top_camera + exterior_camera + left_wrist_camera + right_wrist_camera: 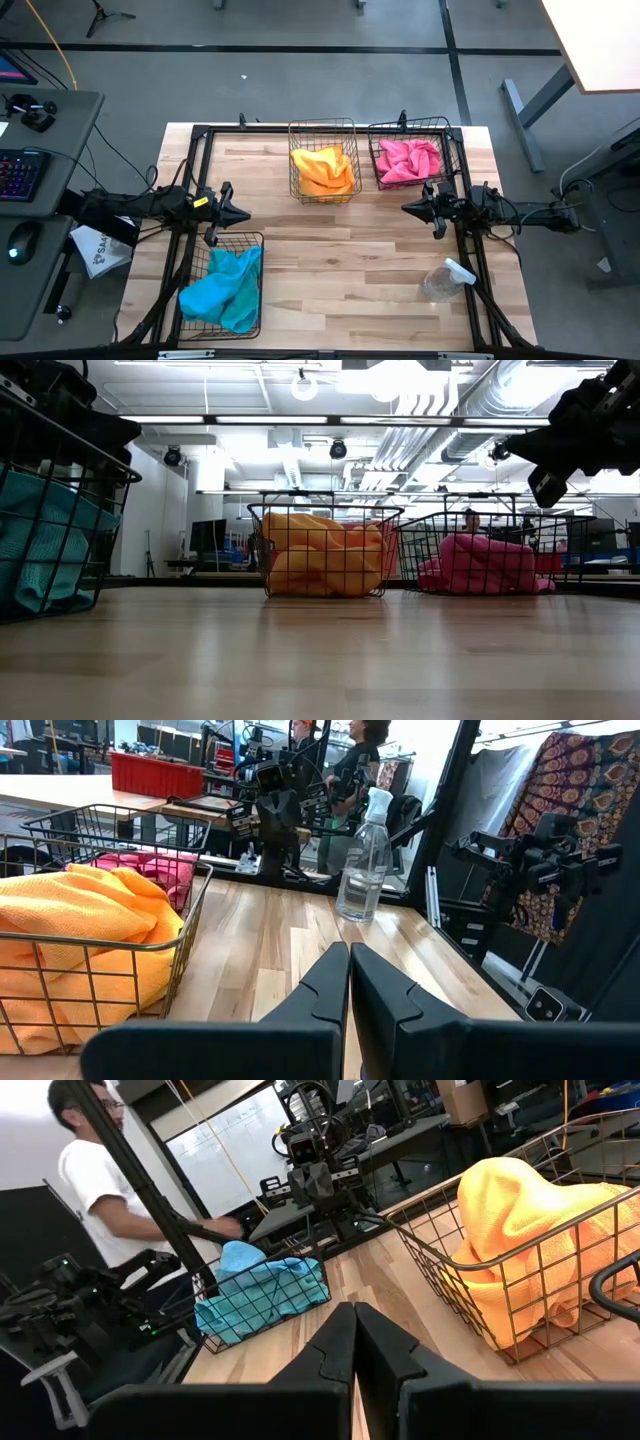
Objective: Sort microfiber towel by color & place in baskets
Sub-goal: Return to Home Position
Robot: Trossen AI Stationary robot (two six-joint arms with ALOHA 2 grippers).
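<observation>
Fingers (322, 990) pressed together, holding nothing, on left gripper (243, 213) and right gripper (406, 208) alike. Turquoise towels (222, 290) fill the near-left basket (215, 238) beside the left gripper; pink towels (408, 160) fill the far-right basket (410, 132), orange-yellow towels (323, 170) the far-middle basket (322, 123). Spray bottle (445, 280) stands apart.

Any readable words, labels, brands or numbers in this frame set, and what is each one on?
"SAA": dark letters on a white package beside the left edge of the table; the rest of the print is too small to read.
Spray bottle: no legible label.
Nothing else in any view can be read.
</observation>
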